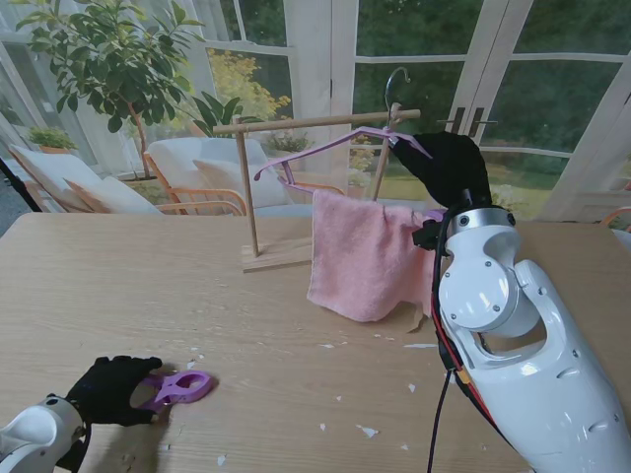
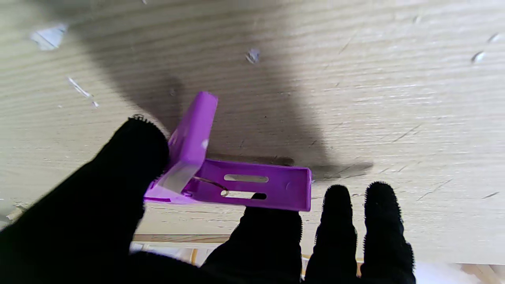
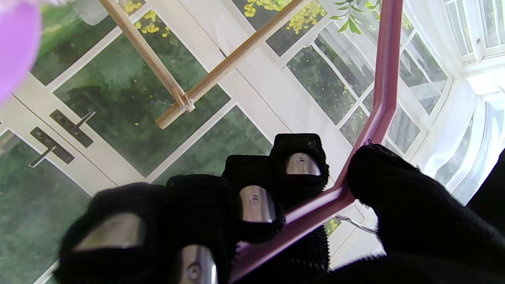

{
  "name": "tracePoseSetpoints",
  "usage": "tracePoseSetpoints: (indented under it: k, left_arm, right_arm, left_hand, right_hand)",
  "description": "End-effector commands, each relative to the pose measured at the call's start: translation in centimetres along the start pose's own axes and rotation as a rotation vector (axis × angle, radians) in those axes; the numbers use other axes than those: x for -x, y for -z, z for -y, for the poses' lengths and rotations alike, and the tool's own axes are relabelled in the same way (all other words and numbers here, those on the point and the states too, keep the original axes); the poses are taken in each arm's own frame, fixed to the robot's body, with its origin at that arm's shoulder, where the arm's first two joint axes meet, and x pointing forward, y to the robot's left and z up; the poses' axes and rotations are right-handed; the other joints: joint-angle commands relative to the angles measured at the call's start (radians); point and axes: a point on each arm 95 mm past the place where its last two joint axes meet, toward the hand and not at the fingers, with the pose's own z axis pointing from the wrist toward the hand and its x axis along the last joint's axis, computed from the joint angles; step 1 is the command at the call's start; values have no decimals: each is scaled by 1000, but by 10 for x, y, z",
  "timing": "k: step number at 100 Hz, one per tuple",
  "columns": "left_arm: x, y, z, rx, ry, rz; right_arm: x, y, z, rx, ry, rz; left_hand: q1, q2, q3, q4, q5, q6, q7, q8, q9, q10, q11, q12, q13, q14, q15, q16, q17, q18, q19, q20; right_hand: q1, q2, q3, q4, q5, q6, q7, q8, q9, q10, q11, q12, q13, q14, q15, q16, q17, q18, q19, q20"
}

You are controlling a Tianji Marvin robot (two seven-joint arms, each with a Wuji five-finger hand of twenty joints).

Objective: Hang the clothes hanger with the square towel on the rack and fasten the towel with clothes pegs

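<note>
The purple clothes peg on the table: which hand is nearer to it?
Left. The left hand is open around the purple clothes peg; the right hand is far off, gripping the hanger by the rack.

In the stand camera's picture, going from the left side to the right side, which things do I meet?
left hand → purple clothes peg → left post of the wooden rack → pink towel → right hand

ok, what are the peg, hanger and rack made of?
Peg: likely purple plastic, glossy moulded faces, wire spring showing. Hanger: mauve bar, smooth, plastic or coated metal, unclear; metal-looking hook. Rack: pale unpainted wood, round dowels.
</note>
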Motion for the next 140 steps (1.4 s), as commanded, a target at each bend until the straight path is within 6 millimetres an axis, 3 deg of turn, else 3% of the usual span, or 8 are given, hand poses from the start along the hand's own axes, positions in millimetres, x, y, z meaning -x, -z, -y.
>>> tracePoseSetpoints:
  k: [1,18,35,73,84,98,127,140]
  left_arm:
    - [1,2,-16,59,6,17]
    - [1,5,-17,65,14,49]
    - [4,9,-18,69,7,79]
    - [13,17,-27,60,4,131]
    - [13,16,-26,63,1,124]
    - [11,13,-26,73,8,119]
    - [3,-1,-20,42,12,86]
    - [-2,-8,-14,20,33,85]
  right_arm:
    - [-5,1,0,-5,-12,-5]
    - [-6,1,-1,-5,-11,-4]
    - [-6,1,-2,-5,-11,-4]
    - [-7,1,-1,-7,-15,-6]
    - [-8,1,-1,-5,-15,-7]
    - [-8,1,-1,-4,-14,-7]
    - [-8,1,0,-5,-15,-7]
    - [-8,1,-1,-3,-14,-6]
  left_hand:
    - [-59,11,-15,19,-22,40,-98,-24,-87,19,-385,-292,-59,-9,-39,-17,-30,-12,-51,-21]
    - [-153,8,7,4,-24,50,-258,-5,-125,23,-504,-287,-82,-9,-114,-42,-47,-6,-122,-28]
    - [-235,-14,93,-15,-12,47,-311,-155,-153,11,-573,-261,-91,-20,-173,-53,-49,-4,-186,-24]
    - [-155,-31,66,-7,-10,44,-292,-200,-147,3,-574,-218,-91,-37,-176,-39,-46,-12,-200,-3]
    - [-71,-29,27,9,-29,42,-228,20,-119,2,-457,-154,-70,-45,-126,-13,-33,-20,-166,23]
    - [20,-48,59,26,-36,59,-109,265,-61,-5,-127,-51,17,-9,14,73,1,-28,-54,45]
    - [90,-31,112,50,-27,41,205,454,74,-49,184,102,150,18,312,250,77,-11,137,89]
    - [104,-15,120,57,-22,43,308,441,110,-55,254,143,184,29,383,291,94,4,175,102]
  right_hand:
    - [33,88,101,123,110,-29,14,23,94,46,56,12,9,-44,168,58,71,-134,195,952]
    - [33,89,100,124,110,-29,14,23,94,46,56,12,9,-43,168,58,71,-134,195,952]
    - [35,88,100,124,110,-29,14,23,94,46,56,12,9,-43,169,58,71,-134,195,952]
    - [35,89,99,125,110,-29,14,23,95,46,56,11,9,-43,169,59,71,-134,195,953]
    - [35,89,99,125,110,-29,14,23,96,46,56,11,9,-44,169,59,71,-134,195,954]
    - [35,89,99,126,110,-29,14,23,95,46,56,11,9,-44,169,60,71,-134,195,954]
    - [35,89,98,126,110,-29,14,23,96,45,56,11,9,-45,168,60,71,-135,195,954]
    - [35,89,98,126,110,-29,14,23,96,45,56,11,9,-44,169,60,71,-135,195,954]
